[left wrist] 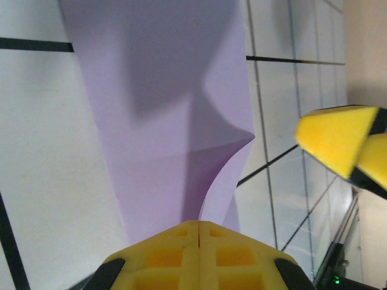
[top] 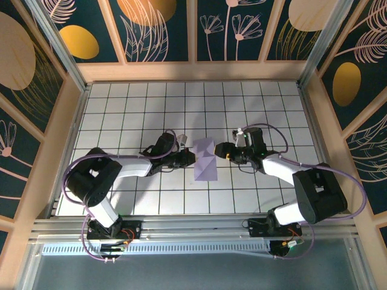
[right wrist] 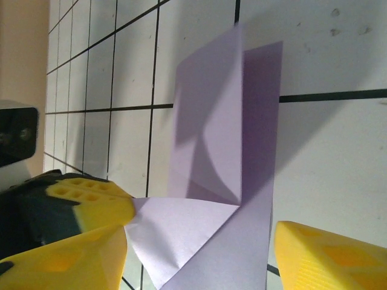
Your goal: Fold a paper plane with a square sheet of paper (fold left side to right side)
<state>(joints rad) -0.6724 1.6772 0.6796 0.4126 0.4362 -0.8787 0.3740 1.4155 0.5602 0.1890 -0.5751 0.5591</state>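
Creased paper [right wrist: 211, 133] between parted tool [right wrist: 201, 244]

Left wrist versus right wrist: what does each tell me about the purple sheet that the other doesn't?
Left wrist: the left pincer shut on the curled edge of the square sheet of paper. Right wrist: the right pincer open, fingers either side of a folded corner with overlapping flaps. Both: the lavender paper on the white grid table.

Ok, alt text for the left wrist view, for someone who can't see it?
The left end effector, shut at bottom centre, pinches the near edge of a partly folded lavender paper lying on the white gridded table. The right end effector shows yellow tips at the right edge.
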